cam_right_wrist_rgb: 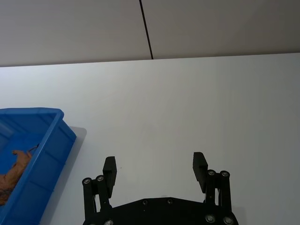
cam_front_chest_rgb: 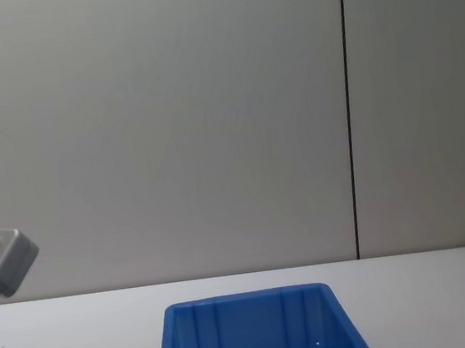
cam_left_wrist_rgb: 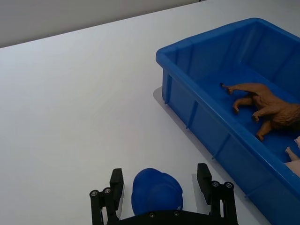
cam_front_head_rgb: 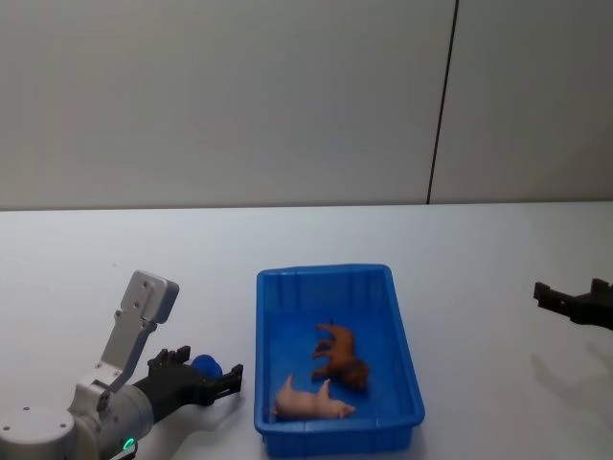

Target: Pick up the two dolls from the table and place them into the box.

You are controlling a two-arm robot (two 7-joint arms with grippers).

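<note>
Both dolls lie on sides inside blue bin [cam_front_head_rgb: 412, 383]: brown lion figure [cam_front_head_rgb: 342, 355], pink pig figure [cam_front_head_rgb: 311, 402] nearer front wall. Judged light, rigid, smooth (grasp across torso if needed). Left gripper [cam_front_head_rgb: 206, 379] low over tabletop [cam_front_head_rgb: 144, 249], fingers [cam_left_wrist_rgb: 204, 177] spread, empty. Right gripper [cam_front_head_rgb: 575, 302] well apart, fingers [cam_right_wrist_rgb: 199, 164] spread.

A plain grey wall [cam_front_head_rgb: 220, 96] fills the upper half of the head view and most of the chest view. A thin dark vertical seam [cam_front_head_rgb: 442, 101] divides the wall right of centre, running from the top edge down to the wall's base. The same seam appears at upper centre of the right wrist view.
</note>
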